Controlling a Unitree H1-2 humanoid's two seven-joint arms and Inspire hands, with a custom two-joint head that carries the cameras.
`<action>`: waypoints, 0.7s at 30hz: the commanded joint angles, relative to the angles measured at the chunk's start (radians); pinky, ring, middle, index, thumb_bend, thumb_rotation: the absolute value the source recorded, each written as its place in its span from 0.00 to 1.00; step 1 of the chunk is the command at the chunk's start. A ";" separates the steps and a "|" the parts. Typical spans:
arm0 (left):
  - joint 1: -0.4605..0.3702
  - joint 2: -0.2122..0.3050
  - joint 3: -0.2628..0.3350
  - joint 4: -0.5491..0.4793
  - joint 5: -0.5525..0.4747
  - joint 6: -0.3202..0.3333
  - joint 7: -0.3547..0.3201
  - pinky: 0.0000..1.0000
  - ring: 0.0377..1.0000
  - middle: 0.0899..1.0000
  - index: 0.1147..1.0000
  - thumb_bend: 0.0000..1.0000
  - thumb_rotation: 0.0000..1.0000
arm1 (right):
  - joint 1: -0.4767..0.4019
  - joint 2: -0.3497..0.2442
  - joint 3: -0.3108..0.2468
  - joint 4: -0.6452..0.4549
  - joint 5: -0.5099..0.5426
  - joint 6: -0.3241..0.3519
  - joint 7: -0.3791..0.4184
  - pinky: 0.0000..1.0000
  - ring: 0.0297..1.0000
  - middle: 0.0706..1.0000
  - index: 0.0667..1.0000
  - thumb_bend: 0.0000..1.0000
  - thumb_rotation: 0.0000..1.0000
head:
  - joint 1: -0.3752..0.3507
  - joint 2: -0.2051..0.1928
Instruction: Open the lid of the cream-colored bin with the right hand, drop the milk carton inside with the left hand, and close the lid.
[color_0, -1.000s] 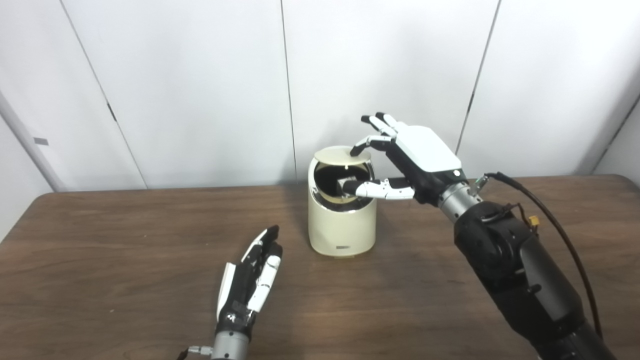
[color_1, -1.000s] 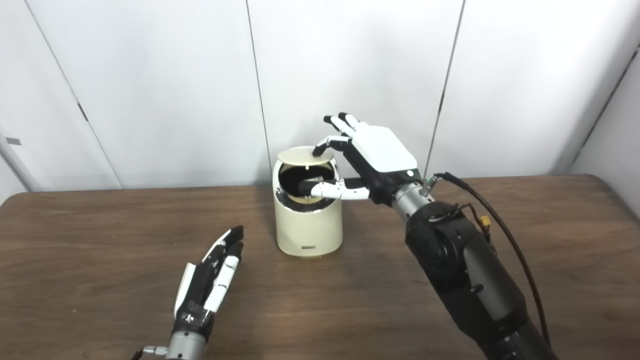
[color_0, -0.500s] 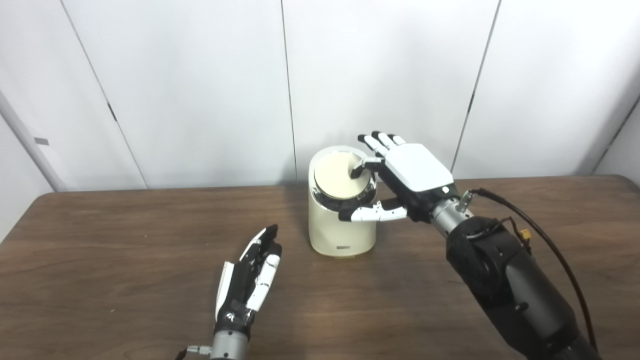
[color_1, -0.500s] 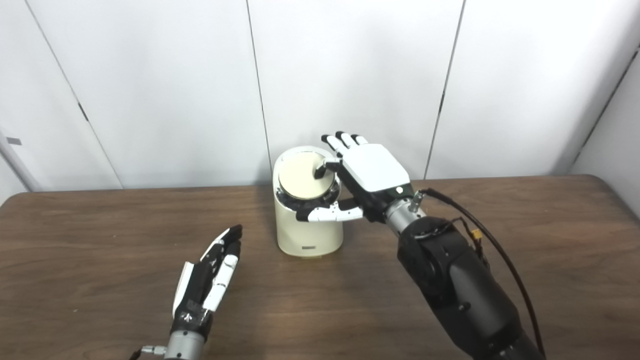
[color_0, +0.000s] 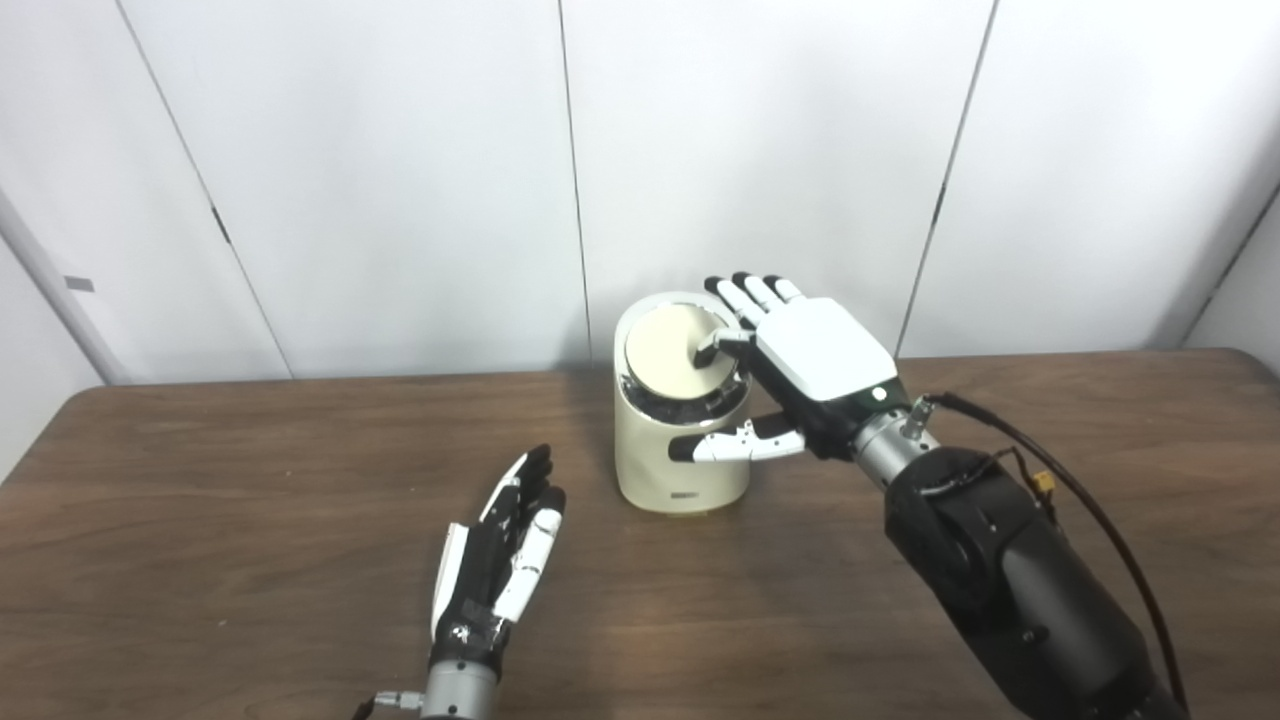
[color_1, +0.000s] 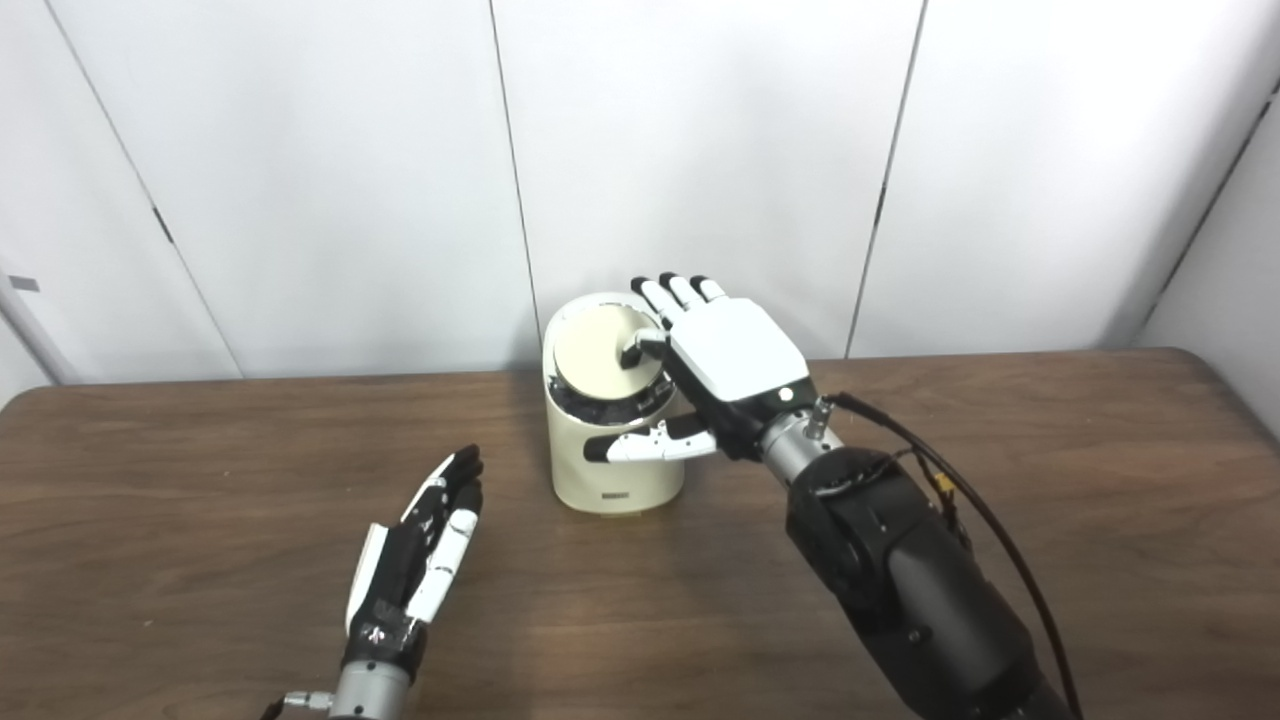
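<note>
The cream-colored bin (color_0: 683, 455) stands at the back middle of the table, its round lid (color_0: 668, 349) lying flat in the chrome ring. My right hand (color_0: 800, 360) is at the bin's right side, open, one fingertip pressing on the lid's right edge and the thumb stretched across the bin's front below the rim. My left hand (color_0: 500, 555) rests open near the front of the table, fingers straight and pointing toward the bin, holding nothing. No milk carton is visible in either view.
The brown wooden table (color_0: 200, 500) carries only the bin. White wall panels (color_0: 400, 180) stand right behind it. A black cable (color_0: 1080, 510) runs along my right forearm.
The lid went from tilted open, with the bin's dark inside showing, to flat and closed. My right hand came down with it and moved slightly left. My left hand stayed put.
</note>
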 joint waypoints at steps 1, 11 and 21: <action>-0.024 -0.010 -0.003 -0.036 -0.002 -0.021 0.005 0.89 0.90 0.91 0.94 0.55 0.82 | -0.012 0.007 0.005 -0.019 -0.009 -0.011 0.025 1.00 1.00 1.00 0.66 0.60 0.94 | -0.001 0.006; -0.024 -0.017 0.000 -0.051 -0.014 -0.012 0.005 0.87 0.89 0.90 0.93 0.54 0.79 | -0.008 0.016 0.019 0.051 -0.077 0.022 0.064 1.00 1.00 1.00 0.64 0.62 0.93 | 0.002 0.018; -0.025 -0.021 0.004 -0.056 -0.018 -0.012 0.004 0.87 0.90 0.90 0.93 0.54 0.79 | -0.003 0.007 0.039 0.092 -0.085 0.028 0.096 1.00 1.00 1.00 0.66 0.66 0.98 | 0.004 0.020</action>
